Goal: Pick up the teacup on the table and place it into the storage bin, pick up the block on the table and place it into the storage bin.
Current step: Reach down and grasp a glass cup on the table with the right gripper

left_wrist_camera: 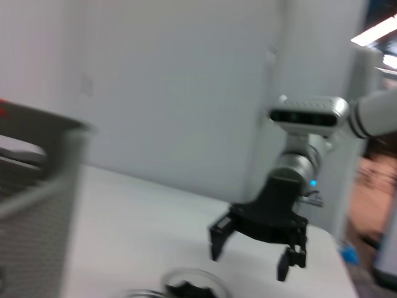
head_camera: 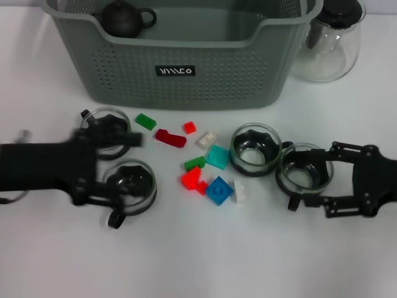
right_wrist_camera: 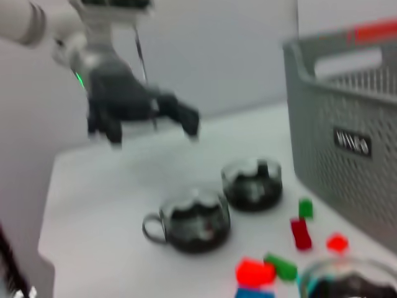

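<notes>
Both grippers spread wide over glass teacups in front of the storage bin [head_camera: 186,81].

The bin holds a dark teapot [head_camera: 127,17]. Left gripper [head_camera: 121,164] hangs released above two teacups [head_camera: 131,183]; right gripper [head_camera: 310,177] straddles a third teacup [head_camera: 305,167], not clamped. Loose blocks [head_camera: 219,190] lie on the table between them. Only the head view shows the glass pitcher [head_camera: 332,46].

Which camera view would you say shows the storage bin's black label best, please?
The head view: the label faces that camera squarely on the storage bin front wall. The right wrist view shows it obliquely and blurred. The left wrist view catches only a bin corner, no label.
</notes>
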You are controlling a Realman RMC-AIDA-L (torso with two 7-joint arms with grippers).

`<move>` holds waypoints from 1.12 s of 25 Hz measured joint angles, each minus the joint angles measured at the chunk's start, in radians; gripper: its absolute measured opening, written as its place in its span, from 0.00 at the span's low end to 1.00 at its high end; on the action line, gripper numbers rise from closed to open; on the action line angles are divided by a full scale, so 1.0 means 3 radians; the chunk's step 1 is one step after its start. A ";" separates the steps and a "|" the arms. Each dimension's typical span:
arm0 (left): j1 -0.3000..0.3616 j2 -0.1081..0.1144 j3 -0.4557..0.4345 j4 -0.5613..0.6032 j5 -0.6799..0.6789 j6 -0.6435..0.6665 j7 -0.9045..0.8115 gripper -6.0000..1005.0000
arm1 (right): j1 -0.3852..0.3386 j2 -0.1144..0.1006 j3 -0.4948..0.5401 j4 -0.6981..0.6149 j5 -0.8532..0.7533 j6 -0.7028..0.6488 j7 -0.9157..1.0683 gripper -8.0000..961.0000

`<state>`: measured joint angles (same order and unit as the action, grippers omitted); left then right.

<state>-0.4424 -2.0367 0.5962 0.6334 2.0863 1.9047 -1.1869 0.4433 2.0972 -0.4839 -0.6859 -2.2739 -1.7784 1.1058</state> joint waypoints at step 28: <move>0.0209 0.0013 -0.0454 -0.0138 0.0030 -0.0244 0.0045 0.93 | 0.1074 0.0019 -0.2937 -0.2086 -0.0885 0.0030 0.3011 0.92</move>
<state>-0.3799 -2.0329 0.4601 0.5921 2.0952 1.8313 -1.1735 0.7654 2.1028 -1.3650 -1.3116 -2.5393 -1.7693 2.0090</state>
